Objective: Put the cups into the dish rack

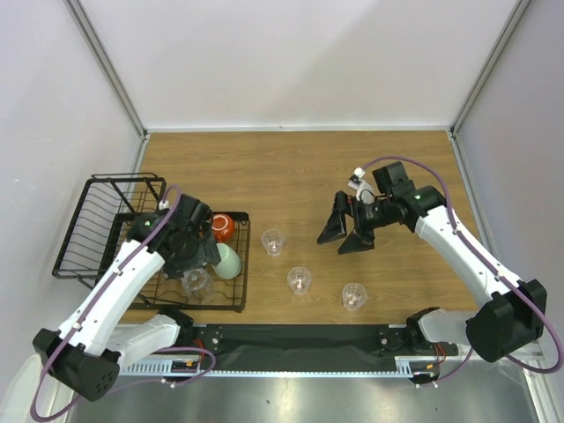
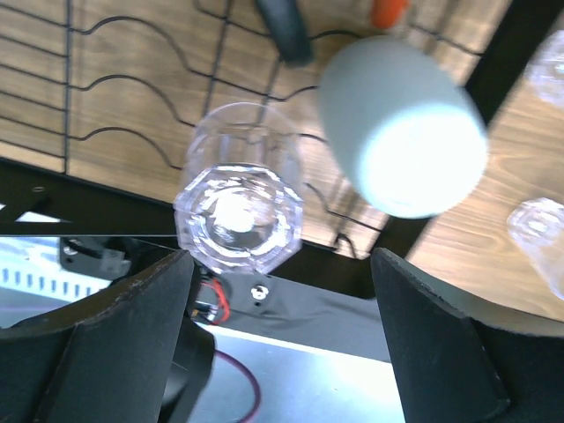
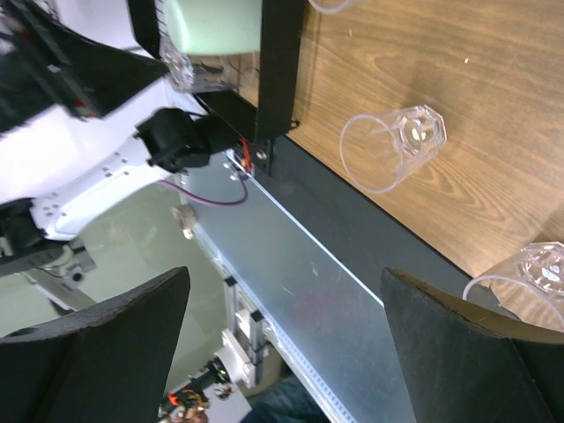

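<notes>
Left gripper point(image 2: 280, 264) hangs over the near end of the dish rack point(image 1: 88, 231), at the left of the surface point(image 1: 370, 167), jaws apart and holding nothing. Just below it a clear tumbler point(image 2: 240, 207) stands on the wires, seemingly base up, likely to drain. The rack also holds one mint-green cup point(image 1: 228, 262) and one orange-red cup point(image 1: 222, 227). Three clear tumblers point(image 1: 273, 241) point(image 1: 299, 279) point(image 1: 354, 296) sit on the surface to the right. Right gripper point(image 1: 339, 240) hovers near them, jaws apart and empty, probably placed to fetch one.

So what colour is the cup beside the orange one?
Mint-green cup; left wrist view shows it best.
</notes>
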`<move>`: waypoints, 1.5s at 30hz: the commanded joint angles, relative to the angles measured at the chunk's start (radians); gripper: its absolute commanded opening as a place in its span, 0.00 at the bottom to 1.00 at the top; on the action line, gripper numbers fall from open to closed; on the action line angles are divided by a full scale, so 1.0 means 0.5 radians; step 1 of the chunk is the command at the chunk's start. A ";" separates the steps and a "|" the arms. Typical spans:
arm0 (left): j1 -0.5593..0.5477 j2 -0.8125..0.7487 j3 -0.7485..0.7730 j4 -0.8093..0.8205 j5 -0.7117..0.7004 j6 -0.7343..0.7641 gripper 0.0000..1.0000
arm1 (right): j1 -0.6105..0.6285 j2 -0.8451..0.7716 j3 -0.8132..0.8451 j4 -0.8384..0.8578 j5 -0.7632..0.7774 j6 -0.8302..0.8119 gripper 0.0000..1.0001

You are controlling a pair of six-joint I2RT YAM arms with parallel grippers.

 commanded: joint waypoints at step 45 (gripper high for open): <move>0.018 -0.484 0.147 0.237 0.803 -0.120 0.96 | 0.742 1.333 1.008 0.109 1.227 0.216 0.52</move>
